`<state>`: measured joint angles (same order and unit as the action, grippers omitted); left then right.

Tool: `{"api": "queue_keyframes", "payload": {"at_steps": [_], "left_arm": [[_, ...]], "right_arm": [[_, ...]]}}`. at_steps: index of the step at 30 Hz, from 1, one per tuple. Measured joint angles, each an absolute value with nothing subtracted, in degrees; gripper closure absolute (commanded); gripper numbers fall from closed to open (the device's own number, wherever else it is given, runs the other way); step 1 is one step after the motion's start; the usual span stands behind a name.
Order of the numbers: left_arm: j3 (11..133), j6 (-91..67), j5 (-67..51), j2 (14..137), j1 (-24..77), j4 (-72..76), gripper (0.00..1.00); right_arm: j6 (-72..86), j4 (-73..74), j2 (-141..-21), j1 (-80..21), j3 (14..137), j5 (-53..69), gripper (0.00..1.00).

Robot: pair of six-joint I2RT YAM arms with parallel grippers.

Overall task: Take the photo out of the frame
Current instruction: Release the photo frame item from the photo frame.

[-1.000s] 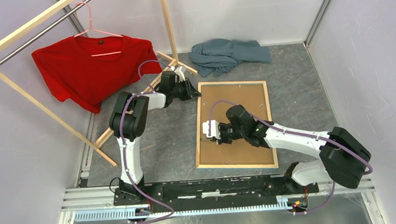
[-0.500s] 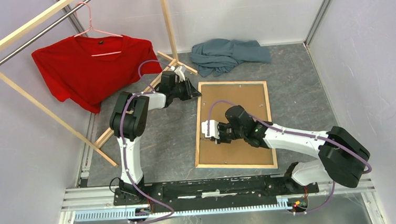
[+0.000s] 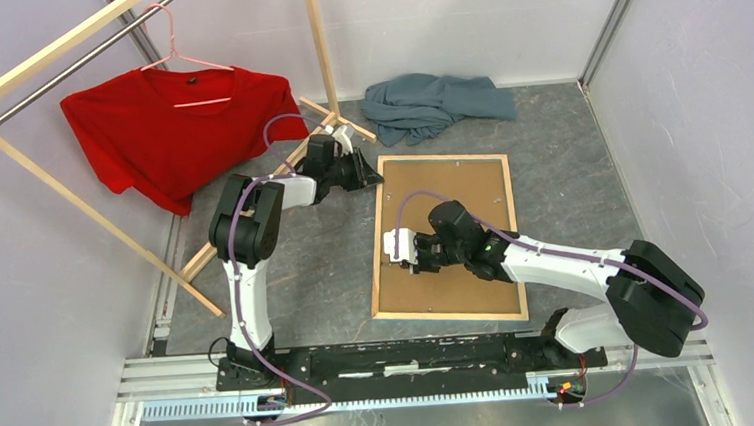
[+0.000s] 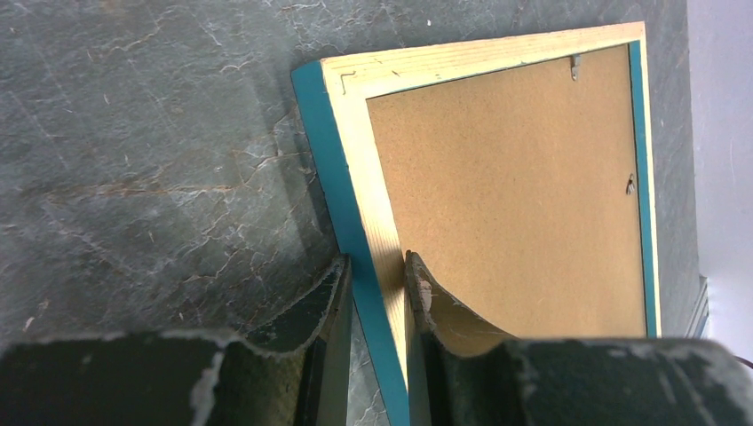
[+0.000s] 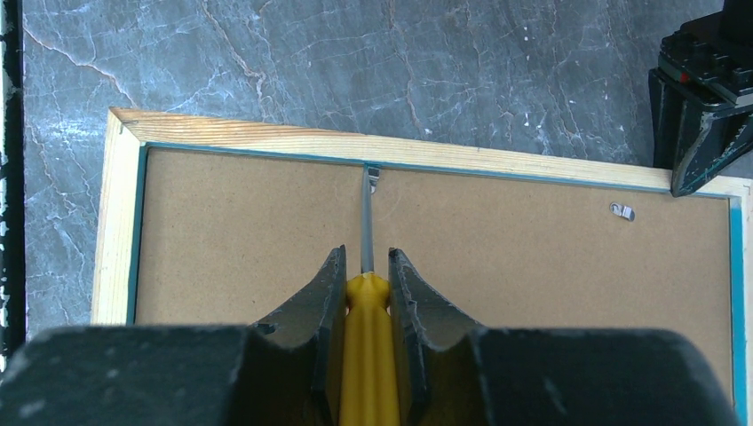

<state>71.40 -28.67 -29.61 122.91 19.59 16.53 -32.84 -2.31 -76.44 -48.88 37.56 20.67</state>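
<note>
The frame (image 3: 439,156) lies face down on the grey table, its pale wood back and brown backing board (image 3: 457,192) upward. The photo is hidden under the board. My left gripper (image 3: 375,180) is shut on the frame's left rail near the far corner; in the left wrist view its fingers (image 4: 417,288) pinch the wood and blue edge (image 4: 324,160). My right gripper (image 5: 366,262) is shut on a yellow-handled screwdriver (image 5: 366,346). Its shaft reaches a metal tab (image 5: 373,175) at the left rail. Another tab (image 5: 625,211) lies flat on the board.
A wooden clothes rack (image 3: 71,199) with a red shirt (image 3: 172,127) on a pink hanger stands at the far left. A grey-blue cloth (image 3: 435,101) lies bunched just behind the frame. Walls close both sides.
My right gripper with the screwdriver has crept slightly toward the frame's left rail. The left gripper has stayed where it was.
</note>
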Motion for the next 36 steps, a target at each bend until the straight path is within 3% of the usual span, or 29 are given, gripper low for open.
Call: {"api": "queue_keyframes", "payload": {"at_steps": [15, 36], "left_arm": [[74.7, -27.7, -17.4, 121.4, 23.4, 8.2, 0.66], [76.5, -22.4, -4.3, 119.6, 27.8, 2.7, 0.87]], "right_arm": [[-33.8, -2.3, -76.4, -48.9, 37.6, 20.3, 1.0], [-34.0, -2.3, -76.4, -48.9, 37.6, 20.2, 1.0]]}}
